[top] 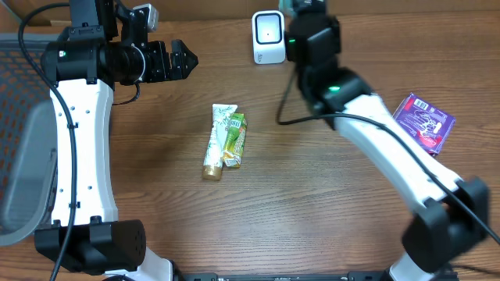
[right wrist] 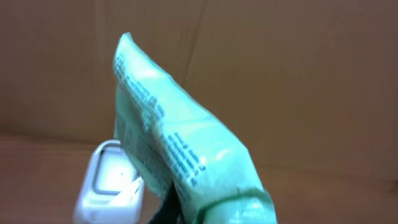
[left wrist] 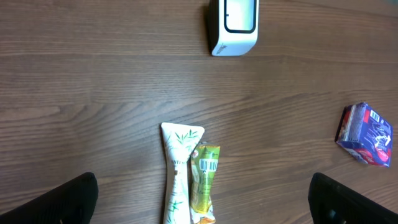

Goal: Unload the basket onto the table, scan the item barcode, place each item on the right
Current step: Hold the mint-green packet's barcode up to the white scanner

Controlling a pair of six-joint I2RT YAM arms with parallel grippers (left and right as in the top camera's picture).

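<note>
Right now my right jaws are squeezed tight on the bottom end of a soft mint-green packet (right wrist: 180,155). I hold it up in the air at the back of the worktop (top: 156,195), close beside the white scanner (right wrist: 106,183). My left jaws are wide apart and hold nothing. They hang over the worktop, well away from the scanner.

What could go wrong? I only pinch one end, so the packet could flop over or slip out if I turn it fast. The scanner may also miss the barcode if the wrong side faces it. I see rows of tiny dark print on the packet, but the view is blurry and I cannot find a barcode on the side that shows. Maybe it is on the other side.

The packet looks puffy and smooth, with a flat sealed edge down near my jaws. It is thin and bendy, so a hard squeeze would crumple it.
</note>
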